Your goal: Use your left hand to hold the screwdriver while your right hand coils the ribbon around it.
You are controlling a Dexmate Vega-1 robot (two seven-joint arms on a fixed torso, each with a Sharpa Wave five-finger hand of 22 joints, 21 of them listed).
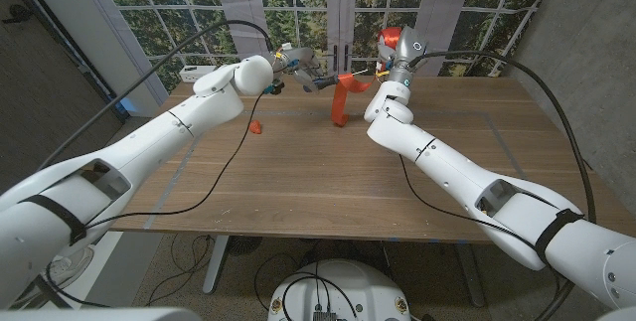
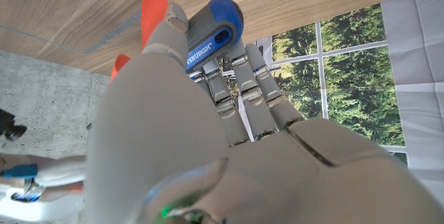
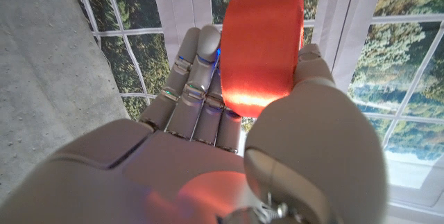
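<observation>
The table [image 1: 298, 177] runs wide and bare across its near half; its left edge slants from about 7 o'clock up to 11, its right edge from 1 down to 4, and the far edge sits under the windows. Both arms meet near 12 o'clock over the far strip, so the open room lies toward 6.

Counted: one screwdriver, one ribbon, one small orange scrap [image 1: 257, 127] lying alone on the wood at about 10 o'clock, well apart from the hands.

The left arm reaches in from 8 o'clock, raised above the table. The left hand [image 1: 286, 67] is clenched round the screwdriver [image 1: 320, 81]; the left wrist view shows its fingers wrapped on the grey-and-blue handle, shaft pointing toward the right hand.

The ribbon [image 1: 343, 97] hangs from the shaft down to the table near 12 o'clock.

The right arm comes from 4 o'clock, forearm lifted. The right hand [image 1: 397, 58] grasps the ribbon's upper end between thumb and fingers.
</observation>
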